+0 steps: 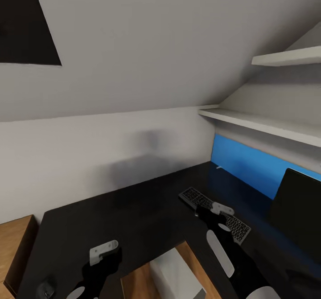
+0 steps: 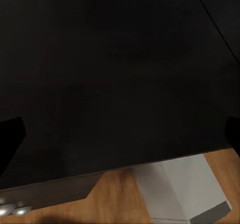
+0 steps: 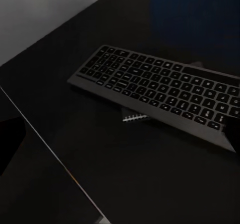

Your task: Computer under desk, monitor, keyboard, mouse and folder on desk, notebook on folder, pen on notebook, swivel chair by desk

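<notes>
The glossy black desk (image 1: pixel 133 210) with its blue back panel (image 1: pixel 243 163) spreads below me. The keyboard (image 1: pixel 214 213) (image 3: pixel 160 88) lies on it in front of the black monitor (image 1: pixel 296 212). A spiral-bound edge of the dark notebook (image 3: pixel 136 118) pokes out from under the keyboard. My right gripper (image 1: pixel 213 210) (image 3: pixel 120 134) hovers open just above the keyboard's near side. Over the desk's inner front edge my left gripper (image 1: pixel 107 252) (image 2: pixel 120 134) is open and empty. The grey computer (image 1: pixel 174 274) (image 2: pixel 182 189) stands on the floor under the desk. A small dark mouse (image 1: pixel 46 288) rests on the desk's near left corner. A thin white stick, likely the pen (image 1: pixel 218 167), lies by the blue panel.
White wall shelves (image 1: pixel 267 126) jut out above the monitor, under the sloped ceiling. A light-wood cabinet (image 1: pixel 15 241) stands to the desk's left. Round silver drawer knobs (image 2: pixel 10 211) show below the desk edge. A dark skylight (image 1: pixel 26 22) sits high on the left.
</notes>
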